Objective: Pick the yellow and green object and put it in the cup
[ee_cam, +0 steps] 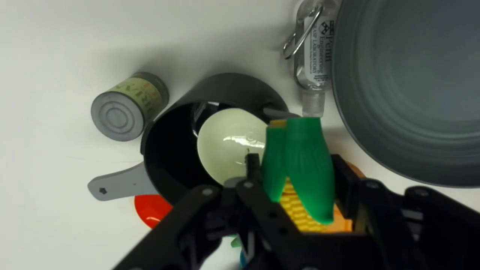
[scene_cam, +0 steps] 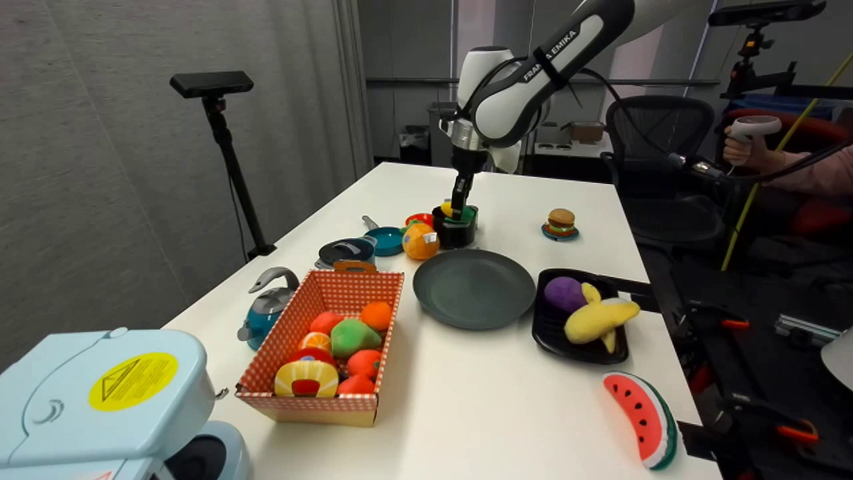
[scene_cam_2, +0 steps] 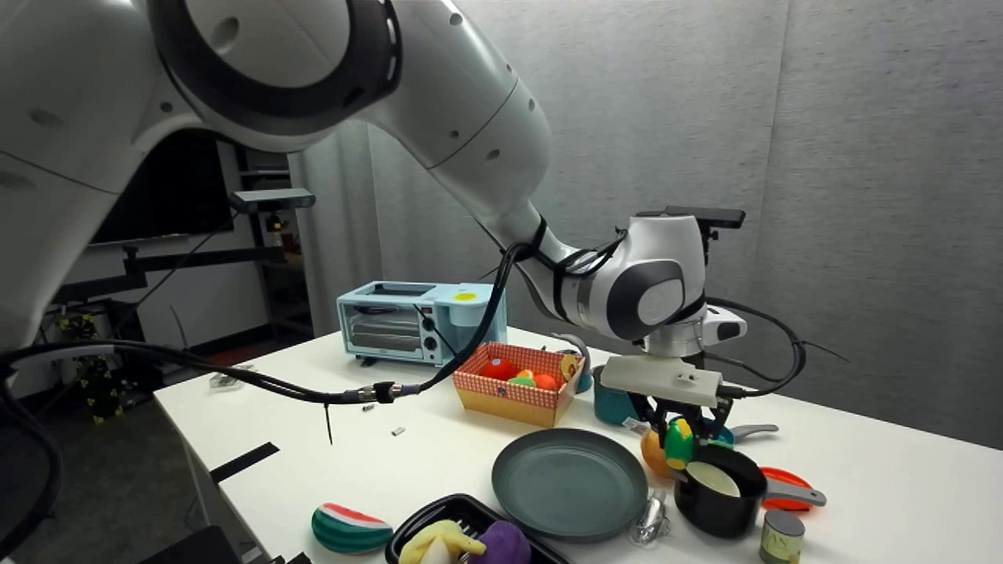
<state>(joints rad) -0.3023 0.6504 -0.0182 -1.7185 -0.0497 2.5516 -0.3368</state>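
The yellow and green object is a toy corn cob (ee_cam: 309, 161) with green husks. My gripper (ee_cam: 296, 170) is shut on it, one finger on each side. In an exterior view the corn (scene_cam_2: 678, 444) hangs upright between the fingers, at the near rim of the cup. The cup (scene_cam_2: 717, 501) is a small black round pot with a grey handle; it stands upright on the table. A pale round piece (ee_cam: 228, 146) lies inside it. In the wrist view the corn overlaps the cup's right edge. In an exterior view the gripper (scene_cam: 460, 203) appears over the cup (scene_cam: 455, 235).
A dark round plate (scene_cam: 474, 290) lies close to the cup. A small can (ee_cam: 129, 107) and a clear bottle (ee_cam: 313, 48) stand beside it. An orange (scene_cam: 420, 241), a red dish (scene_cam_2: 787, 478) and a teal pan (scene_cam: 386, 241) crowd its other side.
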